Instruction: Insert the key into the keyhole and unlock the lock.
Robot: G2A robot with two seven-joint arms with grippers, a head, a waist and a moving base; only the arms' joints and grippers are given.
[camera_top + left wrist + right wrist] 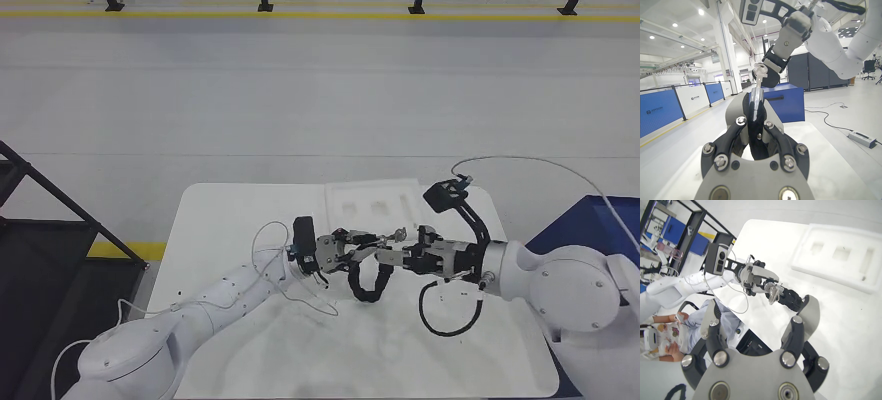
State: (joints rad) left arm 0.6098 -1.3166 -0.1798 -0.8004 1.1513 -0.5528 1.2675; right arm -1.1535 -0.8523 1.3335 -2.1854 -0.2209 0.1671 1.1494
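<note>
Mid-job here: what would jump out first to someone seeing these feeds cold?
The silver key sits in the chrome lock, which the left gripper clamps above the white table. The right gripper hangs open facing the key, and the lock's black cable loops down between the two arms.

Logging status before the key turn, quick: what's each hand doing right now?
Left hand: closed on the lock.
Right hand: open, holding nothing.
</note>
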